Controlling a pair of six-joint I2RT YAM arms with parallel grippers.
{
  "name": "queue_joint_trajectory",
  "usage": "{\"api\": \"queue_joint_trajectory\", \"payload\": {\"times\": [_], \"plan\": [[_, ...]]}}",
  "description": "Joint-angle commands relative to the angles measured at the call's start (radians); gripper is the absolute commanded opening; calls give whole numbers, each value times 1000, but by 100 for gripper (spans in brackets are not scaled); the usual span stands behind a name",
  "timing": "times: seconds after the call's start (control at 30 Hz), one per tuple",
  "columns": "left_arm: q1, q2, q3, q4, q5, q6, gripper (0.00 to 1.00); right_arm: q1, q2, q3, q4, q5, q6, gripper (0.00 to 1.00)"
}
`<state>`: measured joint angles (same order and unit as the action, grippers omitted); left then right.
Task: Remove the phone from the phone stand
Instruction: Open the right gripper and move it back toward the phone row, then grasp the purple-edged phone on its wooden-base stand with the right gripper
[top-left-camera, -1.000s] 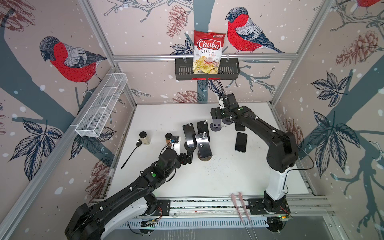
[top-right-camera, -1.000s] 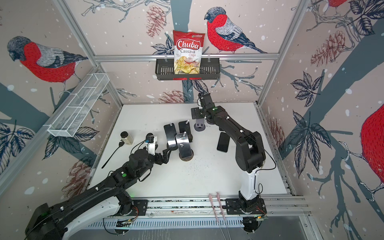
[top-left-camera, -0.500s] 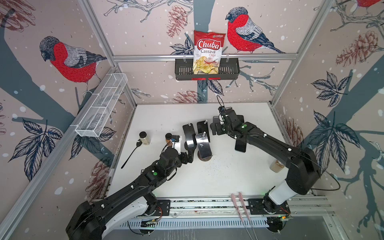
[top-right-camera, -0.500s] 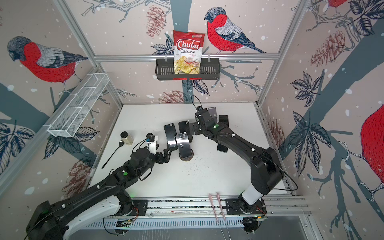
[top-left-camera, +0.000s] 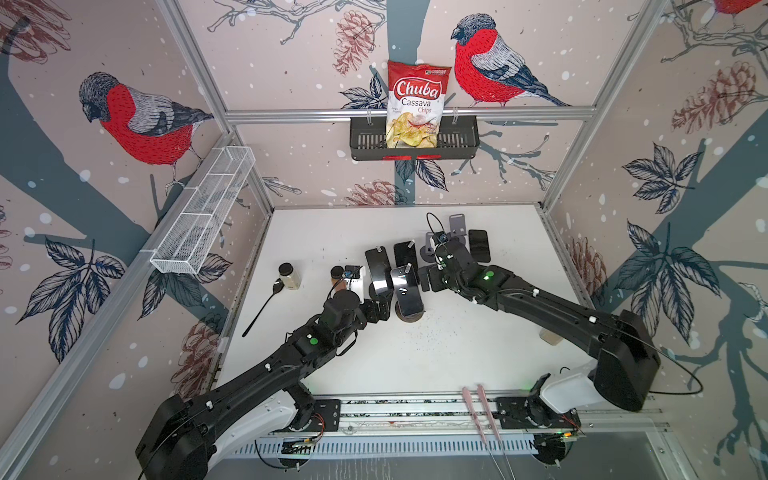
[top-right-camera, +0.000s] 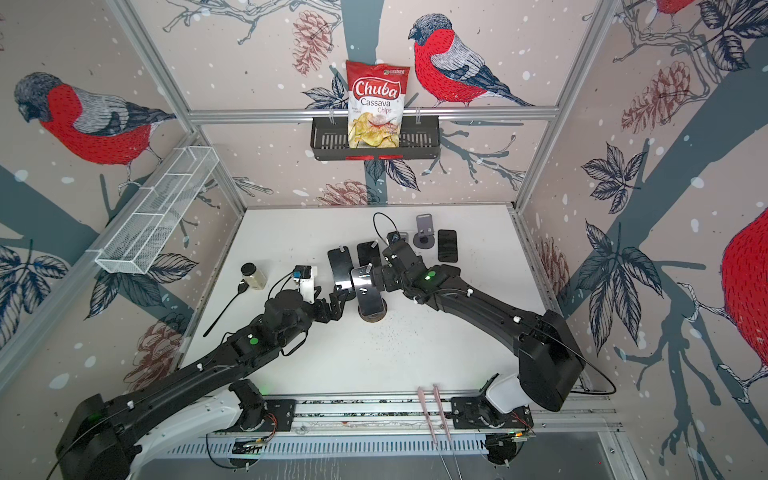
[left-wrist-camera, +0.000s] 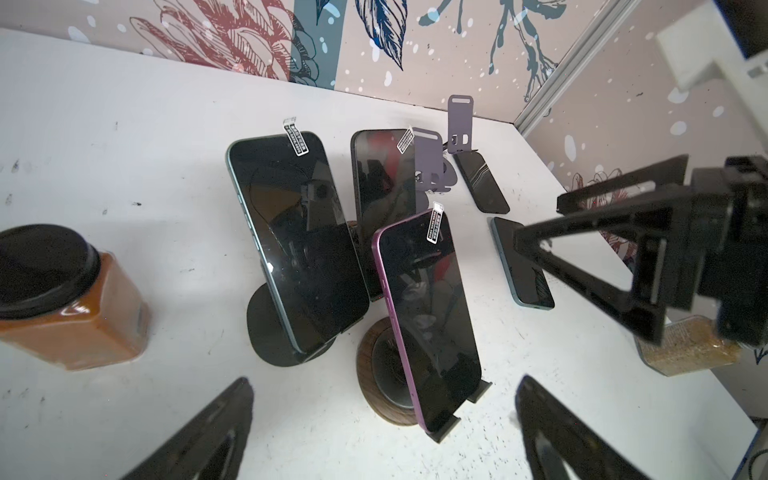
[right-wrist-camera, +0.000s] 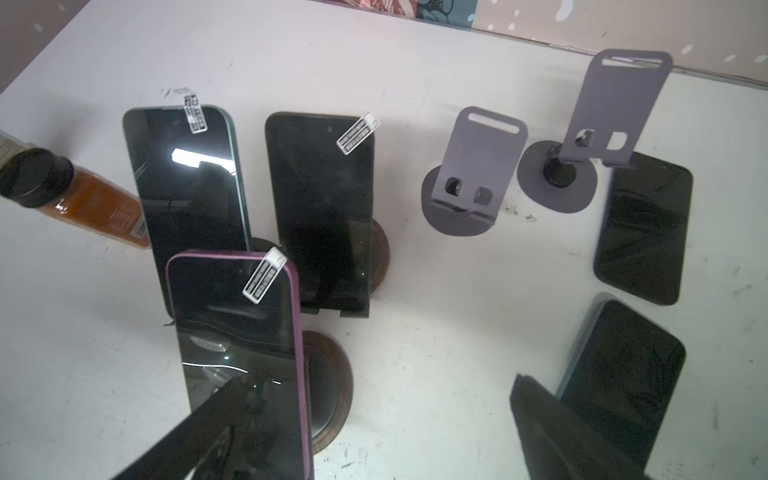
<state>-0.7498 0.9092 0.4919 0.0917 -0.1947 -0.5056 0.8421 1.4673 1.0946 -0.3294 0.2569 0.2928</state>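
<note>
**Operator:** What stands at the left?

**Inspector:** Your spoon (top-left-camera: 262, 307) and pale jar (top-left-camera: 289, 276) sit at the left of the table (top-left-camera: 436, 357). To their right, your left gripper (top-left-camera: 379, 309) hovers well above the table, its fingers spread wide and facing the wooden stand (left-wrist-camera: 368, 376).

**Operator:** And the phone?

**Inspector:** The purple-edged phone (left-wrist-camera: 424, 316) leans on that stand, seated in its lip. It is just beside a teal-edged phone (left-wrist-camera: 291, 241) on a black stand (left-wrist-camera: 270, 332). Your right gripper (top-left-camera: 428, 279) hangs just right of the purple-edged phone, fingers spread, clasping nothing. Further right are two grey stands (right-wrist-camera: 478, 162) and a flat phone (right-wrist-camera: 644, 228).
</note>
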Motion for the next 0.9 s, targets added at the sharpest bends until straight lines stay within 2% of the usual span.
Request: {"api": "queue_joint_trajectory", "payload": {"times": [0.0, 0.17, 0.3, 0.47, 0.87], "plan": [[0, 1, 13, -44, -12, -61, 97, 33, -4, -21, 29, -1, 35, 100], [0, -2, 10, -85, -32, -94, 97, 91, 11, -45, 52, 6, 67, 99], [0, -16, -13, -39, 3, -81, 97, 123, 23, -56, 88, -3, 90, 99], [0, -38, -48, 23, 32, -74, 97, 141, 52, -53, 109, 1, 103, 99], [0, -113, -96, 22, -1, -81, 97, 163, 153, -9, 108, 2, 101, 99]]}}
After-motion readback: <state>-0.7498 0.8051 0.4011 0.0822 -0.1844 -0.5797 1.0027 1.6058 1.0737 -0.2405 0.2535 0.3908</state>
